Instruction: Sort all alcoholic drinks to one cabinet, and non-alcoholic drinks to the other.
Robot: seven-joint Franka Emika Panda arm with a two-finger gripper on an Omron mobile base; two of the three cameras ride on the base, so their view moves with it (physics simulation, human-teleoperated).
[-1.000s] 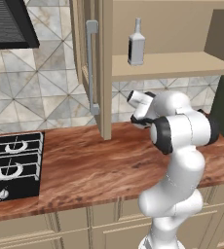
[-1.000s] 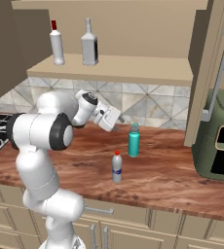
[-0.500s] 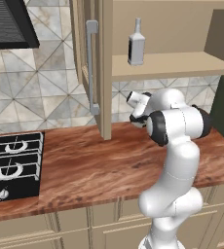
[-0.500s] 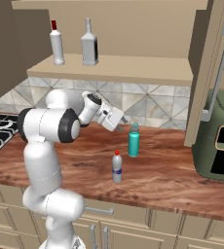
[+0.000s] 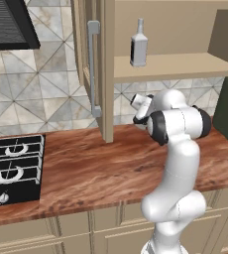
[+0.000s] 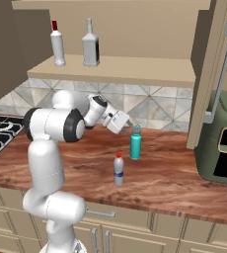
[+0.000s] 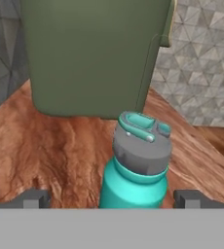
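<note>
Alcoholic drinks, the white bottle (image 6: pixel 57 44) and the squarish bottle (image 6: pixel 91 45), stand on the open cabinet's shelf (image 6: pixel 110 70). On the counter (image 6: pixel 160 180), the gripper (image 6: pixel 127 123) hovers fully open, empty, beside the teal bottle (image 6: pixel 135 143); the small red-capped bottle (image 6: pixel 118 169) stands nearer the counter's front edge.

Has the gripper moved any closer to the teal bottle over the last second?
Yes. In the right base view the gripper has swung right, closing on the teal bottle, which hasn't shifted on the counter.
</note>
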